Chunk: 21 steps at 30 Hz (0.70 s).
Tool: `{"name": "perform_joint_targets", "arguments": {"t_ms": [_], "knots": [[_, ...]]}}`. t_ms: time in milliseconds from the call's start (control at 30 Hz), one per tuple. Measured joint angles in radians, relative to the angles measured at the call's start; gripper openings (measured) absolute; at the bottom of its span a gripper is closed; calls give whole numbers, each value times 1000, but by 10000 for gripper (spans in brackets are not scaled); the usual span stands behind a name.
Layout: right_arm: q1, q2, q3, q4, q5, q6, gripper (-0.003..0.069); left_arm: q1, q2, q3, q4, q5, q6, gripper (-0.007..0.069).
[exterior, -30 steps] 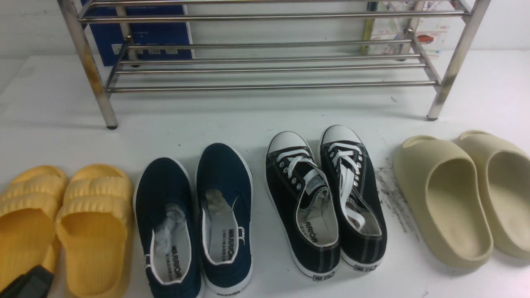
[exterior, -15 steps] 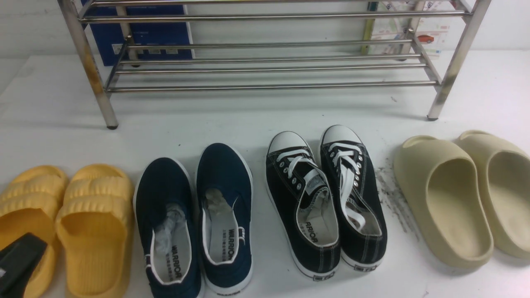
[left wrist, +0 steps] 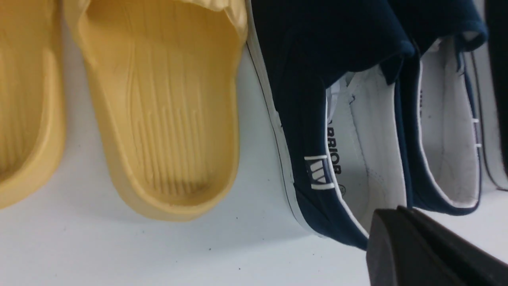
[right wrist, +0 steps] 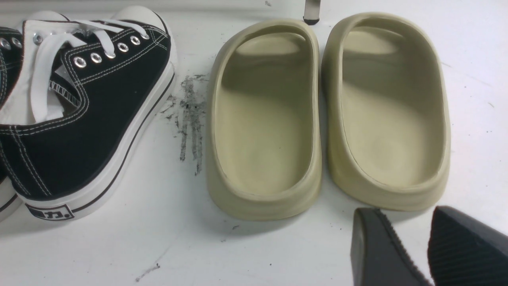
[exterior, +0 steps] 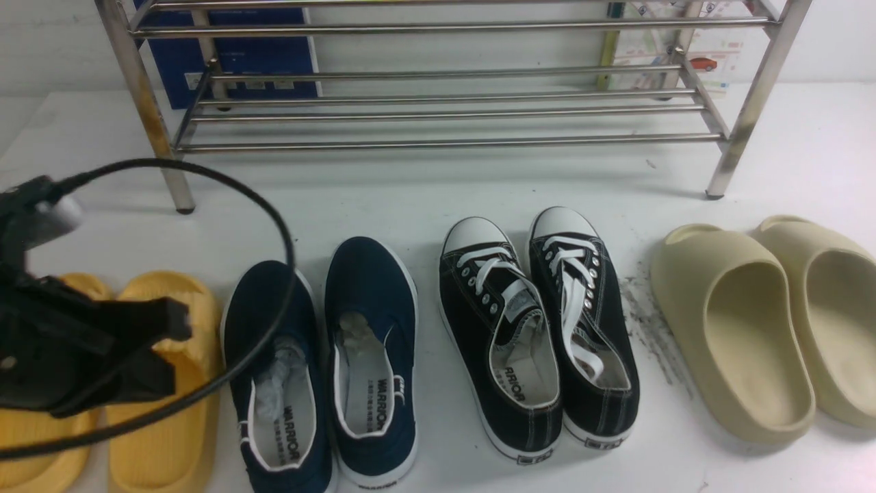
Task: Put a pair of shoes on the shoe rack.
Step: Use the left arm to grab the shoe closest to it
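1. White tabletop [exterior: 410, 198] carried the navy slip-ons [exterior: 373, 294] side by side, untouched, well short of the shoe rack [exterior: 445, 144].
2. Left fingers [left wrist: 408, 246] were together and empty near the yellow slippers [exterior: 164, 411]; right fingers [right wrist: 381, 246] stood apart.
3. Likely best: part the left fingers, centre over one slip-on's heel, then pinch its collar.

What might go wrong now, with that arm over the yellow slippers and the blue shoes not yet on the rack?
1. The black cable loops across the left blue shoe and might snag or drag that shoe.
2. The left claw is shut near the yellow slippers. It could nudge one, and it must open before any grab.
3. The blue shoes stand very close side by side, so lifting one may tip the other.
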Motion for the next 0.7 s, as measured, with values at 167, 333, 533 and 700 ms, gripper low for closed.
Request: {"name": "perform_joint_targets", "arguments": {"t_ms": [167,333,533,700], "knots": [[0,0,0,0,0,0,239,-234,170,-70,112,-21,-169,-13],[0,0,0,0,0,0,239,-373,209,-79,259,-22,-378,-12],[0,0,0,0,0,0,239,-387,300,-83,347,-17,-491,171],[0,0,0,0,0,0,239,-387,385,-83,356,-19,-526,353]]}}
